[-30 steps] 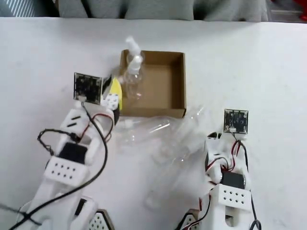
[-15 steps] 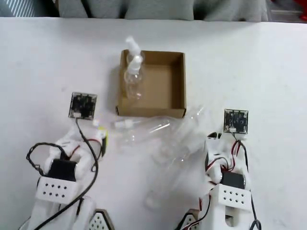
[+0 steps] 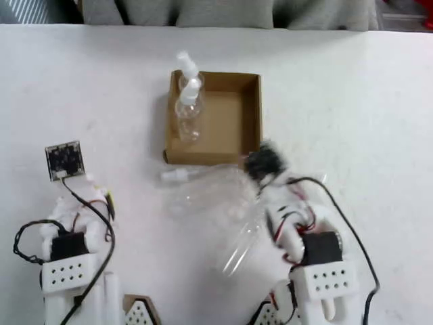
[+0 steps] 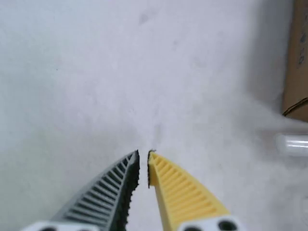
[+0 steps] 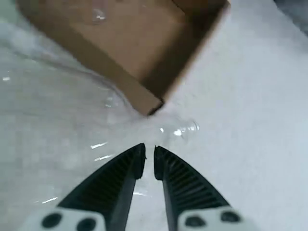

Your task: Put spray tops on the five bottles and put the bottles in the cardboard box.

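Note:
The cardboard box stands open at the table's middle. One clear bottle with a white spray top lies in it against its left wall, and a second spray head pokes over the far left corner. Another topped bottle lies on its side in front of the box, with several clear bottles beside it. My left gripper is shut and empty over bare table at the lower left. My right gripper is shut just above the clear bottles near the box's front right corner.
The white table is bare to the right of and behind the box. The left arm's camera board stands at the left. The right arm reaches in from the front edge. The box wall and a spray-top tip lie off to the left gripper's side.
The left arm has drawn back from the box's left wall to the lower left. The right arm has swung forward towards the box's front right corner, and the loose bottles have shifted.

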Tool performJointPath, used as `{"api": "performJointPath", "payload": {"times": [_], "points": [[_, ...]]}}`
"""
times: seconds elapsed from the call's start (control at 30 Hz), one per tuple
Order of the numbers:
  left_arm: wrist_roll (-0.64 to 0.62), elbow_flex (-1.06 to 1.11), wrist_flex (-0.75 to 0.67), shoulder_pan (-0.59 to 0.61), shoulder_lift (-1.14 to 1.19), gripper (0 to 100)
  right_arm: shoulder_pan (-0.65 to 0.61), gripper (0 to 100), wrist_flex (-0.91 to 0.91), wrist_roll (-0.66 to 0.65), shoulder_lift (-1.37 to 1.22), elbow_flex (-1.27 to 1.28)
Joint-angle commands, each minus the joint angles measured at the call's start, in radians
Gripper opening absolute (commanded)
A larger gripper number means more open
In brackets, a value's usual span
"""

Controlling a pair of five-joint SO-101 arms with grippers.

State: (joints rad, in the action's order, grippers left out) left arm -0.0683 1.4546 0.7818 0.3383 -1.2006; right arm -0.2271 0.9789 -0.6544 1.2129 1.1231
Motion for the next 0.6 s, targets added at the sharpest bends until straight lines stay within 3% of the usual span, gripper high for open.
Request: {"api": "performJointPath", "payload": {"times": [0.0, 0.17, 0.3, 0.57], "points": [[0.068, -0.006, -0.032, 0.035, -0.016, 5, -0.236, 3.4, 0.159, -0.129, 0.004, -0.204], [-0.012, -0.037, -0.032, 0.102, -0.013, 5, -0.475, 15.9, 0.255, -0.213, 0.002, -0.209], [-0.061, -0.083, -0.034, 0.133, 0.081, 5, -0.605, 16.2, 0.266, -0.308, 0.002, -0.144], [-0.061, -0.284, -0.132, 0.205, 0.519, 5, -0.645, 23.2, 0.262, -0.437, -0.183, -0.129]]}}
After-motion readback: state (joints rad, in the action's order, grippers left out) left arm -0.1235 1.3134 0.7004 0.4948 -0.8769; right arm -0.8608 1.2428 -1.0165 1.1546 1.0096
